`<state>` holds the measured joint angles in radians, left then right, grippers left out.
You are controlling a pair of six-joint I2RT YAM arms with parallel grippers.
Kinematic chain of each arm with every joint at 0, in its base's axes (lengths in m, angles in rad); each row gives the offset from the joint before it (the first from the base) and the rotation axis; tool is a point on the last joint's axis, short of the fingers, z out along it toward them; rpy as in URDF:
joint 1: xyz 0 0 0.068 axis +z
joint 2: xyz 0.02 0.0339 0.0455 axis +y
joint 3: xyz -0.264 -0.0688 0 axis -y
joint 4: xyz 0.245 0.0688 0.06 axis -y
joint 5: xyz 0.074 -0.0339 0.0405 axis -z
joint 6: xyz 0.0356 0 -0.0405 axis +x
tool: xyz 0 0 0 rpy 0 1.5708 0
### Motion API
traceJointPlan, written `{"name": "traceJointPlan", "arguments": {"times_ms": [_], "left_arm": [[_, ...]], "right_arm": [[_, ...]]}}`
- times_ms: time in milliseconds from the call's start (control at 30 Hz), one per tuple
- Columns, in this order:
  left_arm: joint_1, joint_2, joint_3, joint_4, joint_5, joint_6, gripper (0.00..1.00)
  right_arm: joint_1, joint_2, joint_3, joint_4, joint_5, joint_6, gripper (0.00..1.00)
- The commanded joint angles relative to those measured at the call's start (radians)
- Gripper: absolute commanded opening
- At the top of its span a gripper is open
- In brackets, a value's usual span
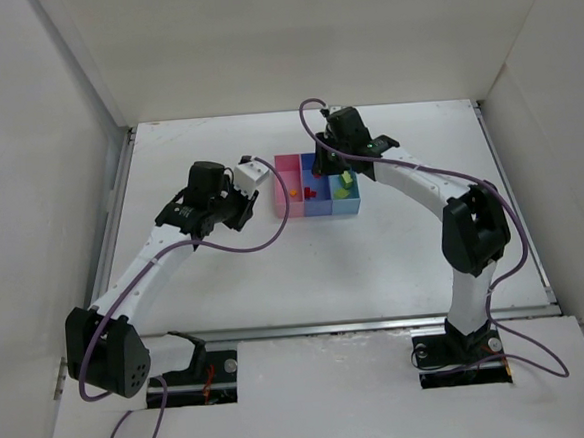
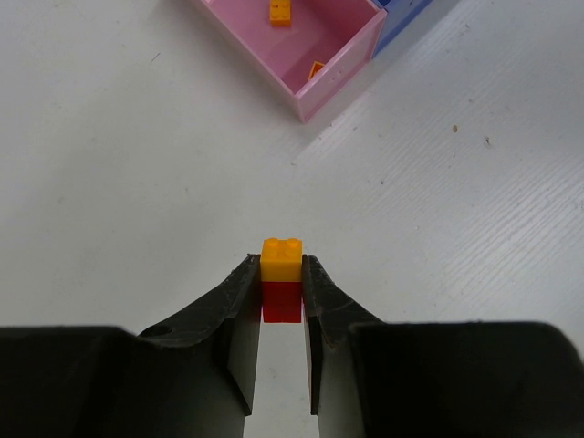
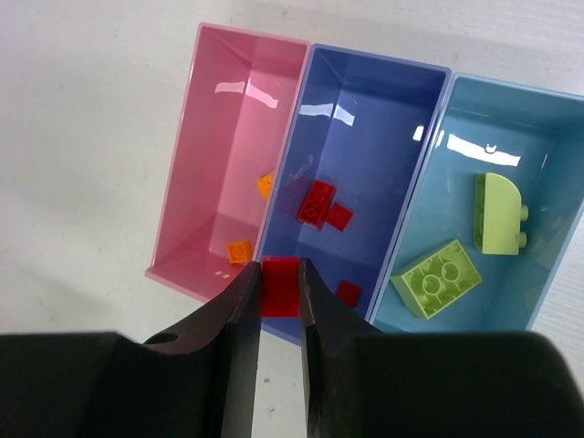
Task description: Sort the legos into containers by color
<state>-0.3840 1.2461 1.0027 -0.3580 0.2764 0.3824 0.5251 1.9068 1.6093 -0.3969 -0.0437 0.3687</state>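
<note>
My left gripper [image 2: 282, 274] is shut on a small stack, an orange lego [image 2: 281, 259] on top of a red lego [image 2: 282, 303], held over the white table short of the pink bin [image 2: 342, 68]; in the top view it [image 1: 248, 194] is left of the tray. My right gripper [image 3: 280, 283] is shut on a red lego [image 3: 280, 286] above the near wall of the blue bin [image 3: 383, 119]; in the top view it [image 1: 340, 158] hangs over the tray [image 1: 318, 212]. The pink bin [image 3: 219, 128] holds two orange legos, the blue bin three red ones, the cyan bin [image 3: 547, 119] two yellow-green ones.
White walls enclose the table on three sides. The right arm's purple cable loops above the tray's far side [image 1: 309, 107]. The left arm's cable [image 1: 273, 230] hangs across the left part of the pink bin.
</note>
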Motion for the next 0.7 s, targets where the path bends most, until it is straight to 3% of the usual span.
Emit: {"name": "traceJointPlan", "arguments": {"times_ms": [0, 667], "left_arm": [[0.005, -0.036, 0.014, 0.019, 0.009, -0.014, 0.00], [0.005, -0.027, 0.024, 0.019, 0.009, -0.014, 0.00]], "right_arm": [[0.006, -0.022, 0.047, 0.007, 0.013, -0.013, 0.00], [0.006, 0.012, 0.057, -0.002, 0.013, -0.022, 0.00]]}}
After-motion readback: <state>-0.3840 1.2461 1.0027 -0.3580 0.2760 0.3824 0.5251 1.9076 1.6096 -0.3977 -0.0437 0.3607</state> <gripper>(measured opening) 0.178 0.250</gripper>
